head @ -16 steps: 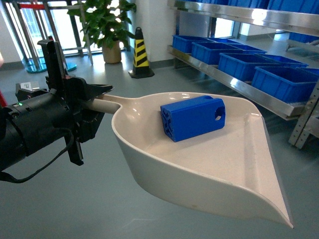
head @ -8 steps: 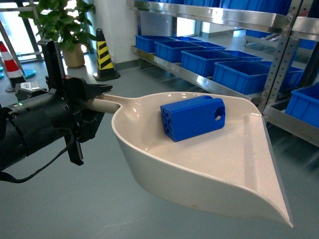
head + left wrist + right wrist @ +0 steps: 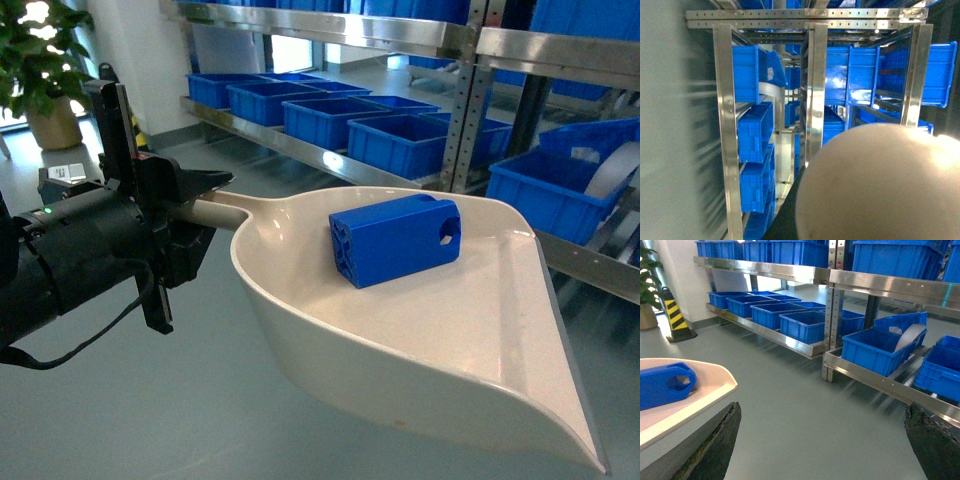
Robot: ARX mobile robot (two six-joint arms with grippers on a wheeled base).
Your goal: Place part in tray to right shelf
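The part [image 3: 395,240], a small bright-blue block with round holes, lies in the bowl of the cream tray [image 3: 450,350]. The tray hangs level in the air. My left gripper [image 3: 203,205] is shut on the tray's straight handle at the left of the head view. The left wrist view shows the tray's rounded back [image 3: 880,185], with racks and crates beyond. My right gripper [image 3: 825,440] is open and holds nothing, over bare floor beside the tray [image 3: 700,395] and the part [image 3: 665,385]. The right shelf [image 3: 875,377], a steel rack level with a flat front rail, stands ahead to the right.
Steel racks [image 3: 330,155] carry rows of large blue crates [image 3: 405,140] along the wall. One crate [image 3: 875,347] holds a white sheet. A potted plant [image 3: 40,70] stands at the far left. A striped cone [image 3: 675,317] stands by the wall. The floor is grey.
The whole view has swung right: the racks and crates have slid left and nearer, and the plant and cone have moved toward the left edge. Tray and part stay put in my left gripper.
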